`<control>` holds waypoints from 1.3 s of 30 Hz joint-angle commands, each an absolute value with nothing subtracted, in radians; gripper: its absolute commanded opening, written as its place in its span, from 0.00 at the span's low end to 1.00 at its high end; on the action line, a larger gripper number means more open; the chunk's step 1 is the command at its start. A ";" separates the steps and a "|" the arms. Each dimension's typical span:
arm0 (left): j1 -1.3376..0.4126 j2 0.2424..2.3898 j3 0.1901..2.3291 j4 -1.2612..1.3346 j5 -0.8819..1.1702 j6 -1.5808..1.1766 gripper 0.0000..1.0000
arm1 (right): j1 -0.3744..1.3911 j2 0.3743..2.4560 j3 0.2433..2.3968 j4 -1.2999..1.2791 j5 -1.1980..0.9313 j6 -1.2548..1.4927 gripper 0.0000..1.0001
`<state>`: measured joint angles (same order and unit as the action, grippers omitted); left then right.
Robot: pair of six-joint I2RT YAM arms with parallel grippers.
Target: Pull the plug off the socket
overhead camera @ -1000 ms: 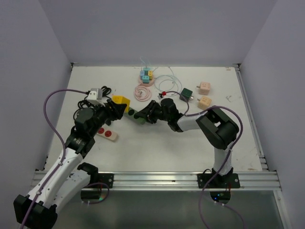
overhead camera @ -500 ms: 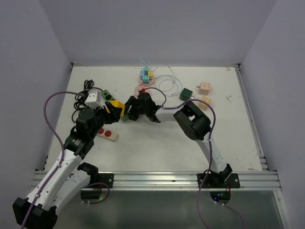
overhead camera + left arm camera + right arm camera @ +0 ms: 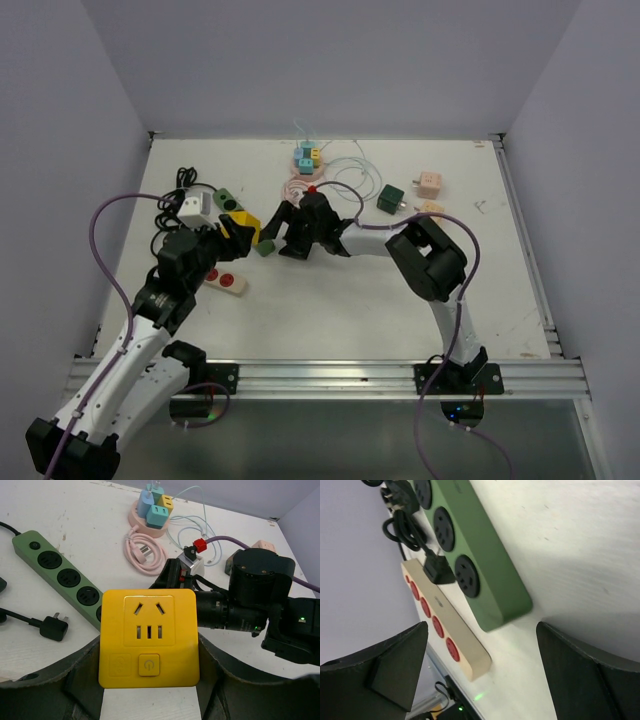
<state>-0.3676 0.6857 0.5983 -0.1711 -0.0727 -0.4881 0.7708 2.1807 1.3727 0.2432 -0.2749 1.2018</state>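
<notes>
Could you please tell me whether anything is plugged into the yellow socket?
Nothing is plugged in. The left wrist view shows the yellow socket face-on, and all its slots are bare.

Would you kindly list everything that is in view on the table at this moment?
yellow square plastic socket block: one, yellow, in the left gripper
long green power strip: one, green, left of centre
beige power strip with red sockets: one, near left
black corded plug: at least one, beside the green strip
pink round hub: one, far centre, carrying small coloured plugs
pink coiled cable: one, beside the hub
dark green cube adapter: one, right
peach cube adapters: two, far right
white table: one
left gripper: closed on the yellow block
right gripper: open, empty
</notes>
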 commanded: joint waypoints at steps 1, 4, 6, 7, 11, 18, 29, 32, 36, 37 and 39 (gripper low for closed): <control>-0.365 0.678 0.626 -0.135 -0.057 -0.506 0.22 | 0.756 2.060 1.307 0.129 -0.230 1.120 0.94; -0.365 0.712 0.612 -0.098 0.015 -0.503 0.24 | 0.724 1.955 1.203 0.124 -0.224 1.089 0.94; -0.365 0.759 0.603 -0.072 0.058 -0.505 0.24 | 0.703 1.852 1.135 0.092 -0.209 1.027 0.93; -0.365 0.775 0.597 -0.054 0.087 -0.514 0.24 | 0.680 1.818 1.121 0.027 -0.180 0.961 0.92; -0.367 0.870 0.558 0.106 0.184 -0.578 0.25 | 0.643 1.623 1.086 -0.202 -0.004 0.736 0.91; -0.491 1.269 0.699 0.302 0.218 -0.641 0.25 | 0.433 1.232 0.933 -0.370 0.169 0.572 0.91; -0.687 1.957 1.303 0.336 0.310 -0.854 0.28 | 0.129 1.034 0.821 -0.364 -0.038 0.575 0.92; -0.706 2.100 1.423 0.379 0.362 -0.903 0.29 | 0.080 1.037 0.821 -0.353 -0.090 0.568 0.92; -0.712 2.235 1.509 0.457 0.417 -0.971 0.33 | 0.032 1.035 0.819 -0.339 -0.146 0.577 0.92; -0.716 2.252 1.528 0.454 0.414 -0.974 0.34 | 0.028 1.035 0.819 -0.327 -0.153 0.578 0.92; -0.722 2.299 1.589 0.421 0.411 -0.973 0.35 | 0.023 1.037 0.815 -0.318 -0.163 0.581 0.92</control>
